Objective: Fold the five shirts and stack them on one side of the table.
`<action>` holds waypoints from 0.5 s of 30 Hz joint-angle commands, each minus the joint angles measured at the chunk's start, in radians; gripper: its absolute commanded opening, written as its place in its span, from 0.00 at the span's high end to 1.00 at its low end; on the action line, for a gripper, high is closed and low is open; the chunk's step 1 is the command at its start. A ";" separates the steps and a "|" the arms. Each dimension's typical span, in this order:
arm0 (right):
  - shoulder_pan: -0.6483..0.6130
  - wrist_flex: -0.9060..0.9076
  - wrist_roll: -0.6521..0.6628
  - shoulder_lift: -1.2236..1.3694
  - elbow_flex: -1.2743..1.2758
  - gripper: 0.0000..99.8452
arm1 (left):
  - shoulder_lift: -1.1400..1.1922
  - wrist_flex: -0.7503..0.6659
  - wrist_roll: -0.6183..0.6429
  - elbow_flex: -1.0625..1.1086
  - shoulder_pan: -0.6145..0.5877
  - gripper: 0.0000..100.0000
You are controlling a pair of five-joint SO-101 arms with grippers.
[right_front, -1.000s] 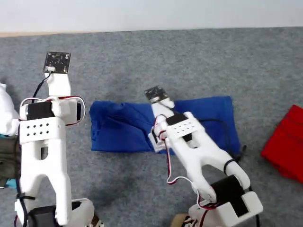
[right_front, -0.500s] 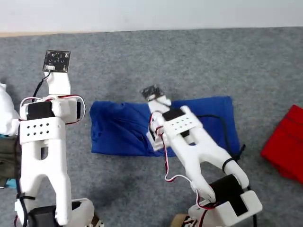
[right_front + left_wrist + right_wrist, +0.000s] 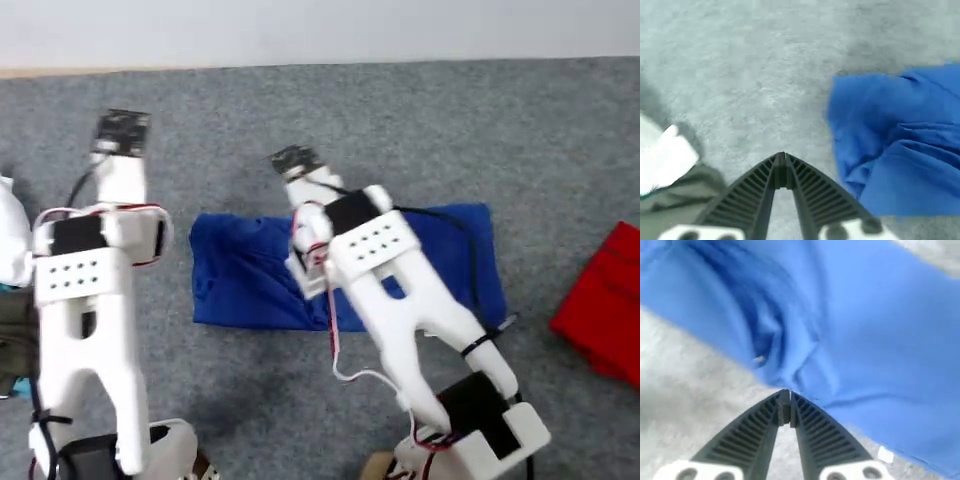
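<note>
My left gripper is pinched closed, left arm stretched straight forward. My right gripper is closed too, right arm slanting toward the left.

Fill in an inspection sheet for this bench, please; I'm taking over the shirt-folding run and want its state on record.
Surface: grey, carpet-like table.
Job's things: blue shirt rumpled mid-table, partly under the right arm; red shirt at the right edge; white cloth and dark cloth at the left edge.
Clutter: nothing seen.
Grippers: left claw shut, over table beside the blue shirt; right claw shut, tips at the blue shirt's edge, pinch on cloth unclear.
Cables: red and white wires along the right arm; black cable over the blue shirt.
Surroundings: pale wall beyond the table.
</note>
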 commanded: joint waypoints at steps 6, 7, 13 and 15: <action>-0.110 0.008 -0.012 0.051 -0.075 0.99 | -0.037 -0.021 0.041 -0.054 -0.138 1.00; -0.113 0.007 -0.012 0.070 -0.077 0.99 | -0.037 -0.021 0.041 -0.054 -0.146 1.00; -0.125 -0.071 -0.006 0.202 -0.077 0.99 | -0.037 -0.017 0.040 -0.053 -0.178 1.00; -0.094 -0.114 -0.003 0.262 -0.077 0.99 | -0.037 -0.017 0.040 -0.053 -0.189 1.00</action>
